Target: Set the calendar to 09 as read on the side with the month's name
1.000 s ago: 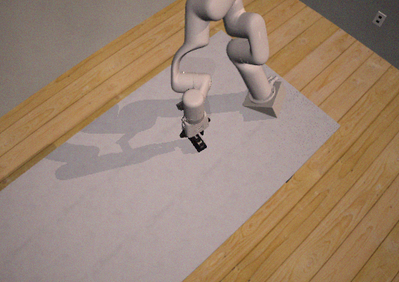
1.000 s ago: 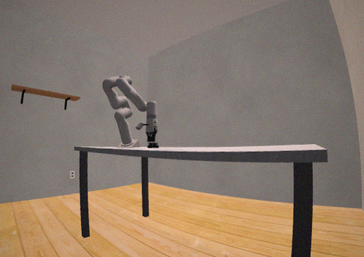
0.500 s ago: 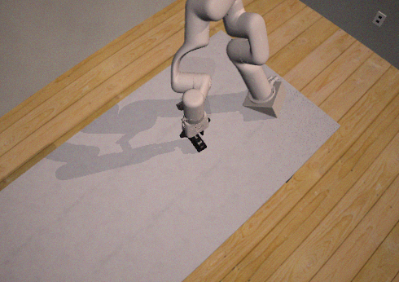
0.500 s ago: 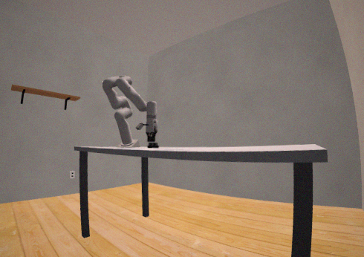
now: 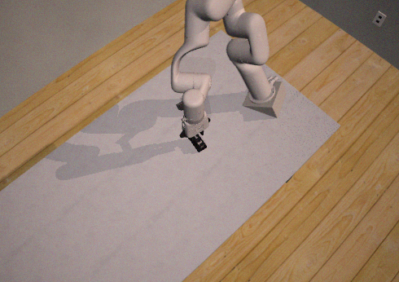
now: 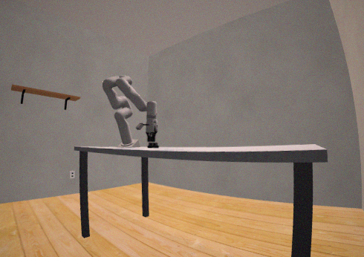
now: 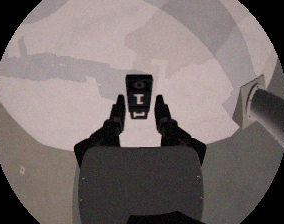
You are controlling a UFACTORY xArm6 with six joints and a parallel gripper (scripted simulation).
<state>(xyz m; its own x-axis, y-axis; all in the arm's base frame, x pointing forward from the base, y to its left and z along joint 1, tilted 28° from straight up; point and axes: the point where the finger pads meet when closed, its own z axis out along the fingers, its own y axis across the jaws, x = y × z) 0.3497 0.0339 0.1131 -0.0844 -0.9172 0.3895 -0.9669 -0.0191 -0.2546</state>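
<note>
The small black calendar [image 5: 199, 144] [image 6: 153, 145] [image 7: 139, 80] stands on the table. In the wrist view a dim round mark shows at its far end, a bright white 1-like mark near its middle and another white mark at its near end. Black tray and black cubes blend together, so I cannot tell their borders, whether both cubes are flat, or the date on the month side. My gripper [image 5: 192, 135] [image 6: 151, 141] [image 7: 140, 102] points down over the calendar. Its fingers are partly open, one to each side, with gaps to the black blocks in the wrist view.
The pale table top [image 5: 134, 214] [image 6: 260, 148] [image 7: 53, 112] carries the arm's base [image 5: 265, 103] [image 7: 246, 102], off to the right in the wrist view. Arm shadows lie across the table. A wall shelf [image 6: 44, 92] is far behind.
</note>
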